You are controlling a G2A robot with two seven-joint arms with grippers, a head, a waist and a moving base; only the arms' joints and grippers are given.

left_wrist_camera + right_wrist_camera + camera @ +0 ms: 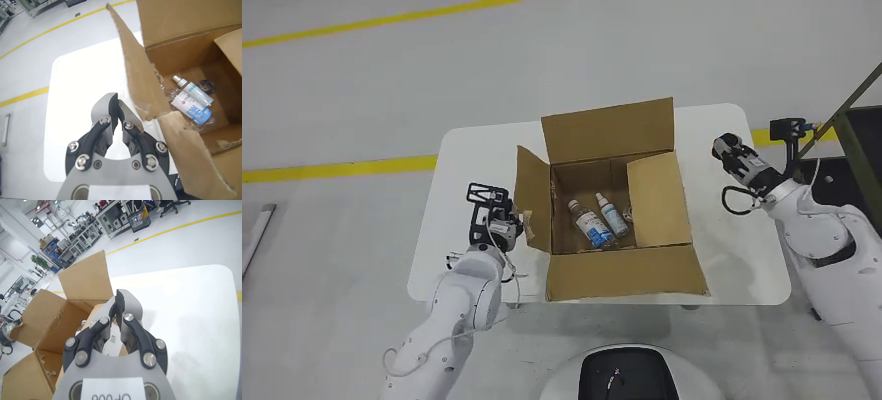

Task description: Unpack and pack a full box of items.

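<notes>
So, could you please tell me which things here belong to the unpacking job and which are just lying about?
Belonging to the job: cardboard box; blue-label bottle, spray bottle and dark round part inside it; left gripper and right gripper, both shut and empty.
Just around: white table, yellow floor line, workbenches behind.

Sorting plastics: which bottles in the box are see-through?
The wider bottle with the blue-and-white label; its body is clear plastic. The slimmer spray bottle beside it is see-through too.
</notes>
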